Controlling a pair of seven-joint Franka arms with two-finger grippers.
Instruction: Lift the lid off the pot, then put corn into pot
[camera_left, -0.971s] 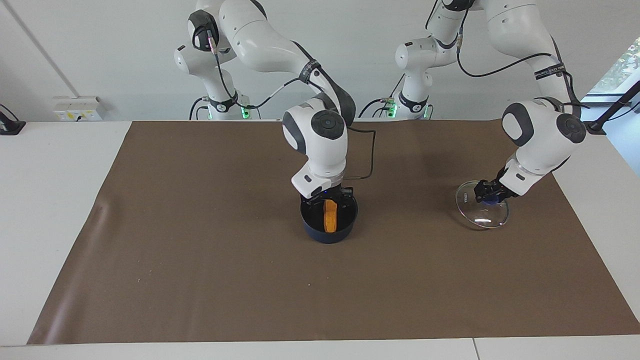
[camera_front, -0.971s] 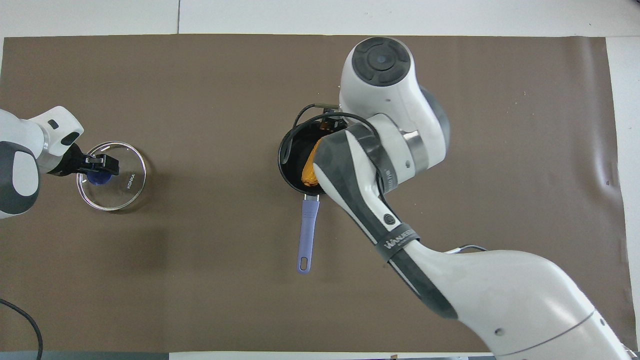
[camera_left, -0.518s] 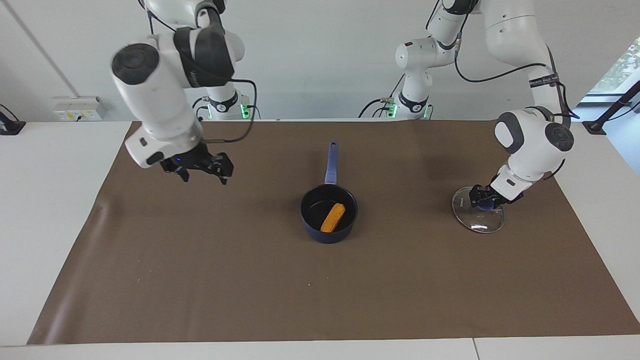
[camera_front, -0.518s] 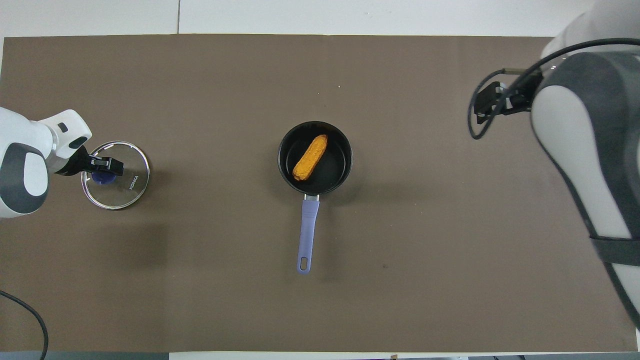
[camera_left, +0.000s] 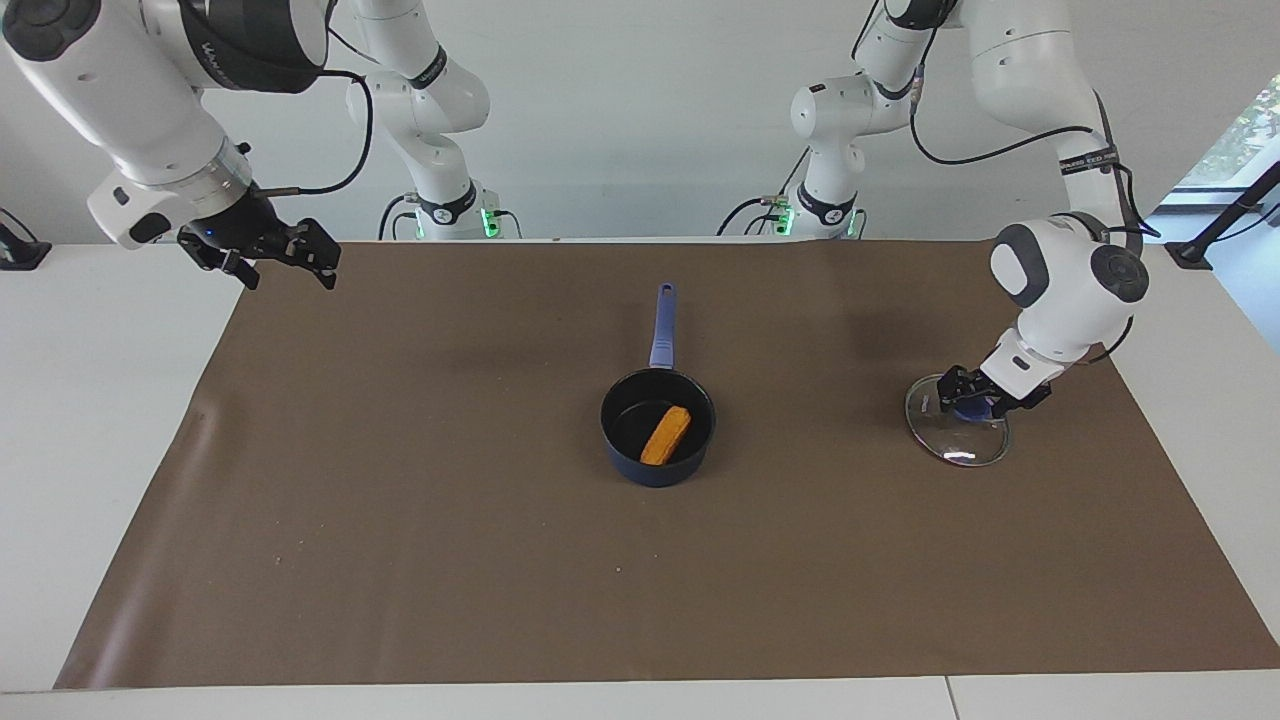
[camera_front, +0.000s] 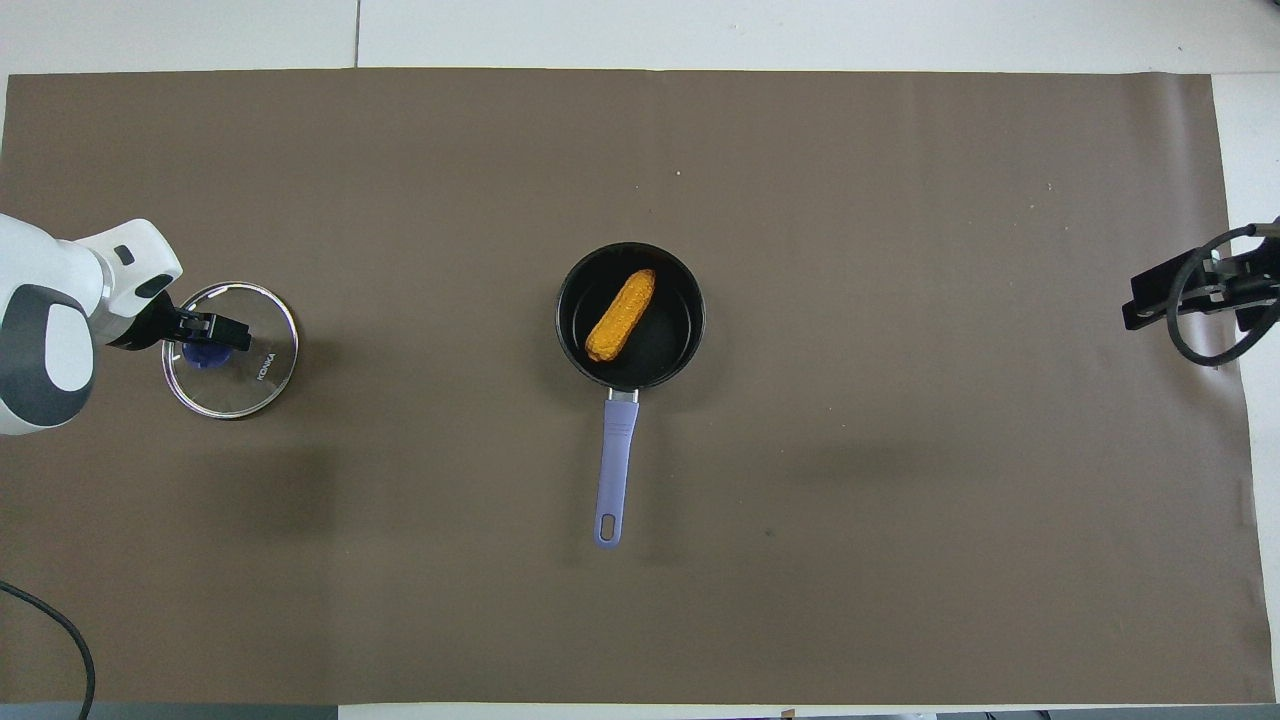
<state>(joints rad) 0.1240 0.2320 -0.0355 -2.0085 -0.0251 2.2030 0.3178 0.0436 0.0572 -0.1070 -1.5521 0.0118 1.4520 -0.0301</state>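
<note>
Facing view. One pot (camera_left: 655, 470) on the brown mat (camera_left: 450, 520) that covers the surface (camera_left: 100, 420), between the two sets of jaws and well apart from both. It stands uncovered. One corn (camera_left: 666, 435) lies inside it on the black bottom, slantwise. The pot's handle (camera_left: 662, 325) points toward the robots.

One lid (camera_left: 960, 445) lies on the mat toward the left arm's end. The left jaws are down at its blue knob (camera_left: 968, 408), one finger on either side. Cannot tell whether they grip the knob or stand loose around it.

The right jaws hang in the air over the mat's edge at the right arm's end. They are spread apart and carry nothing; that arm is moving away from the pot.

Overhead view. Same count: one pot (camera_front: 665, 345), one corn (camera_front: 620, 316) in it, one lid (camera_front: 250, 385). The corn reaches nearly from wall to wall, its tapered end farther from the robots. Nothing else is in the pot.

The left jaws cover part of the knob (camera_front: 205, 358). The lid's glass shows the mat through it.

Only the tips of the right jaws show, at the mat's edge, well apart from the pot.
</note>
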